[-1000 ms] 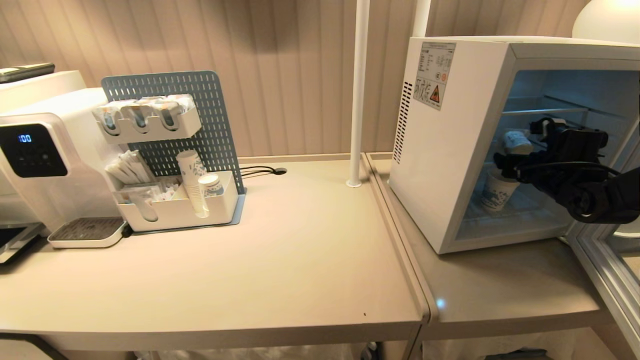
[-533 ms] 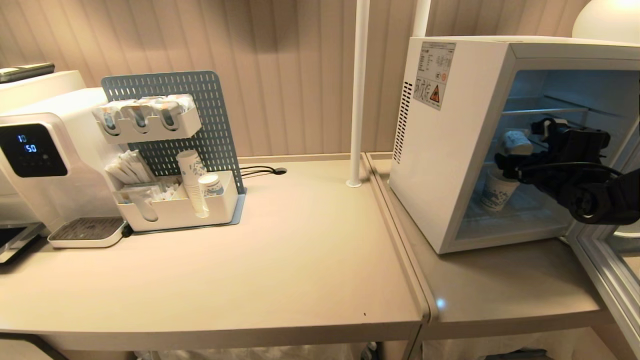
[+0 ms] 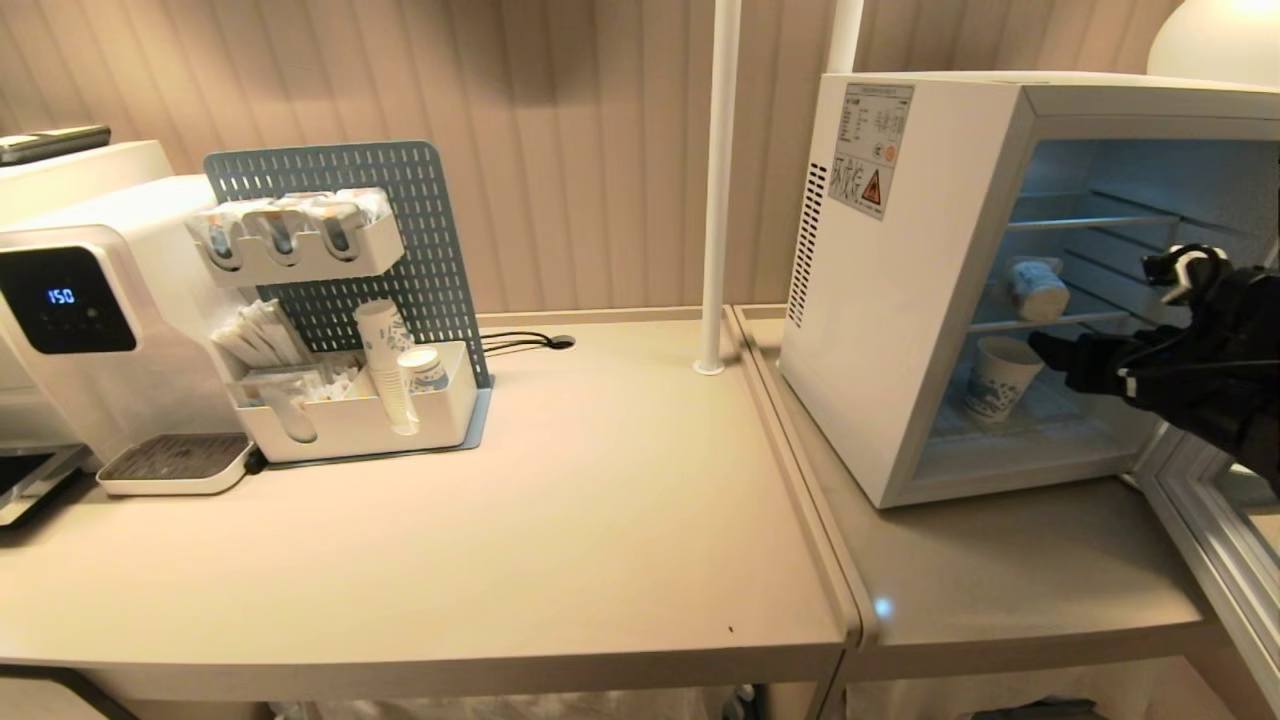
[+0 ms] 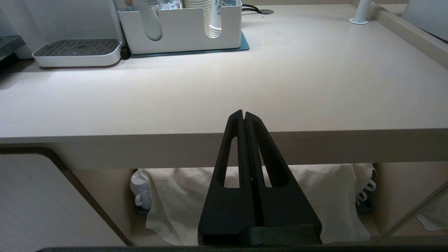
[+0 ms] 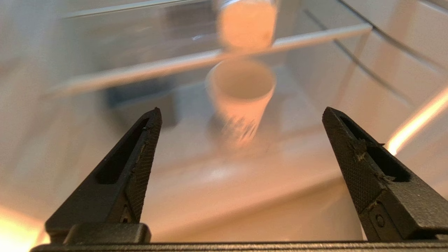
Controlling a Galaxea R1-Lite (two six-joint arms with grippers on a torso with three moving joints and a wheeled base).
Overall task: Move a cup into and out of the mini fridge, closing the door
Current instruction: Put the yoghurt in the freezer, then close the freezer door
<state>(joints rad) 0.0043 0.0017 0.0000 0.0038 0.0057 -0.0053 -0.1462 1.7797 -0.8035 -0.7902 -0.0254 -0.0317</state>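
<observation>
head view has my right gripper (image 3: 1075, 362) wide open and empty beside the paper cup (image 3: 998, 378) (left gripper (image 4: 244, 117) shut, parked); i should back out level, clearing the shelf.

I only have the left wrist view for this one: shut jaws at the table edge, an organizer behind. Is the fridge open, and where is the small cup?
Observer: Yes, the mini fridge stands open; its door is swung out on the robot's right.
Operator: And the cup?
Observer: The cup sits on the middle wire shelf, above a taller paper cup that stands on the fridge floor.
Operator: Is the right arm holding anything?
Observer: No. The right gripper is at the fridge opening, jaws wide apart and empty, pointing toward the paper cup.
</observation>
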